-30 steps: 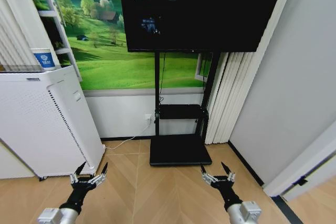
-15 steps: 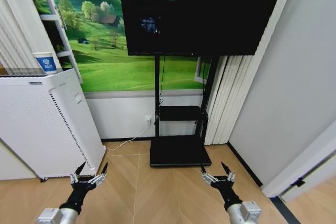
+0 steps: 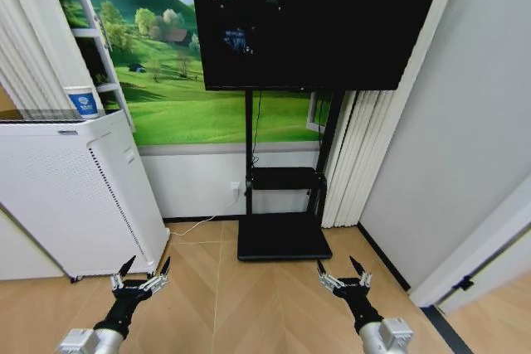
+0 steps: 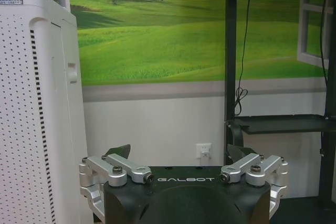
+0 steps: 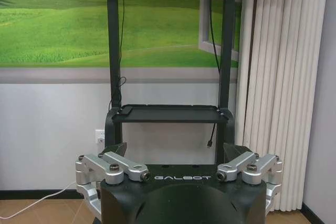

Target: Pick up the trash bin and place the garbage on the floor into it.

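The trash bin and the garbage are out of view. My left gripper (image 3: 147, 268) hangs low at the lower left of the head view, open and holding nothing, above bare wooden floor. My right gripper (image 3: 338, 268) hangs at the same height on the lower right, also open and holding nothing. In the left wrist view the left gripper (image 4: 180, 153) faces the white wall and a tall appliance. In the right wrist view the right gripper (image 5: 176, 149) faces the TV stand's shelf.
A tall white perforated appliance (image 3: 75, 196) stands at the left with a blue-and-white paper cup (image 3: 83, 101) on top. A black TV stand base (image 3: 284, 240) sits ahead under a large screen (image 3: 315, 18). White curtains (image 3: 357, 155) and a grey wall close off the right.
The whole picture has drawn in slightly toward the middle, so the camera has moved back a little. Both grippers keep their pose and stay open.
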